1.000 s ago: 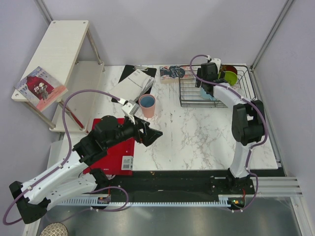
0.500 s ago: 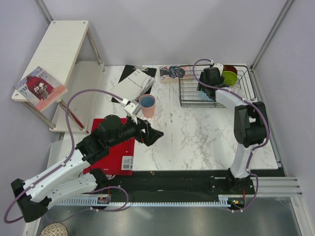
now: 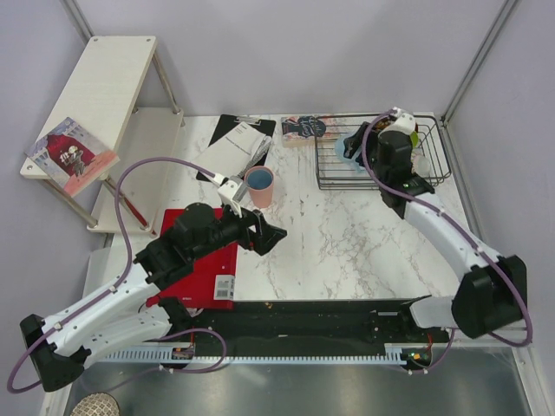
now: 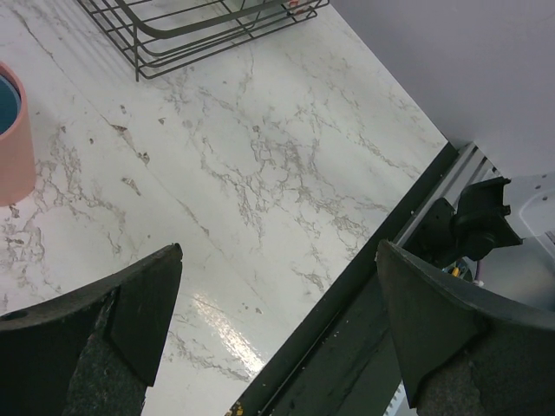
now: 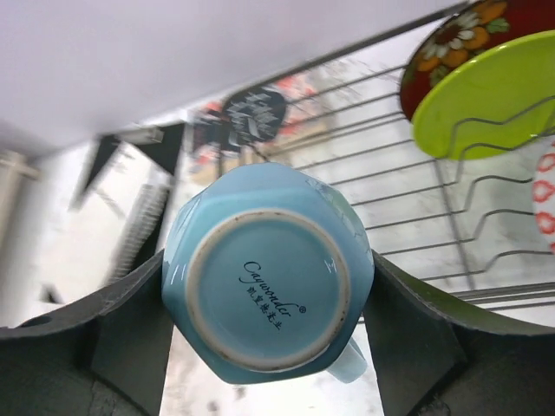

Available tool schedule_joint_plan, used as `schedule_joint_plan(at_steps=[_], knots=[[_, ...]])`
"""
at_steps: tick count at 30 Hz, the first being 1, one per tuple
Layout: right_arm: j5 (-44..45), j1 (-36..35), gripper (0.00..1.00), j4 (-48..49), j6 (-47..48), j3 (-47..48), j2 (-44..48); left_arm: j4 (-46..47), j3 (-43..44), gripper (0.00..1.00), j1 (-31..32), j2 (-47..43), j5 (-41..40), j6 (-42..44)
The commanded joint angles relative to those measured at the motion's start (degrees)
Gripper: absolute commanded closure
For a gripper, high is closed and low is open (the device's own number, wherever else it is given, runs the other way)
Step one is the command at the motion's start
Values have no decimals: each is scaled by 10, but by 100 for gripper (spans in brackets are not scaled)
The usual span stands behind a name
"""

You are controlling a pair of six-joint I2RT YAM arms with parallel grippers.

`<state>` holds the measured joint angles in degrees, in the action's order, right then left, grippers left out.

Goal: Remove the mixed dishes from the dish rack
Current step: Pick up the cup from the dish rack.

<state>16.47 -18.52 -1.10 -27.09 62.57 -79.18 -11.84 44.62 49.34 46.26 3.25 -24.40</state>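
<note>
Right gripper (image 5: 269,322) clamped on light blue mug (image 5: 269,282), handle mostly hidden; left gripper (image 4: 277,325) jaws apart, empty.

Bench (image 3: 347,251): white marble-veined top, evenly lit; a soft glare patch is noted on it. Plain lilac walls (image 3: 286,52) are seen behind the bench and to both its sides. A pale wooden shelf unit (image 3: 104,87) is stood at the bench's left edge. Slanted metal posts (image 3: 481,52) are fixed at its far corners. A black rail (image 3: 303,322) is run along its near edge.
</note>
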Motion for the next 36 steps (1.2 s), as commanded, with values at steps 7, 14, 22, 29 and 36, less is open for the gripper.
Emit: schedule_joint_plan(at_steps=[7,14,22,29,36], knots=[[-253,5,100,451,-301,-254,148,93,17,1,1,3,-54,-73],[-340,4,100,869,-532,-408,118,260,-52,1,-1,-35,-16,-98],[-338,-42,100,991,-556,-506,128,371,-92,2,-6,10,54,-142],[-324,-99,100,965,-512,-528,157,386,-65,11,-6,90,99,-159],[-327,-106,100,961,-513,-524,177,391,-76,12,-6,101,90,-161]])
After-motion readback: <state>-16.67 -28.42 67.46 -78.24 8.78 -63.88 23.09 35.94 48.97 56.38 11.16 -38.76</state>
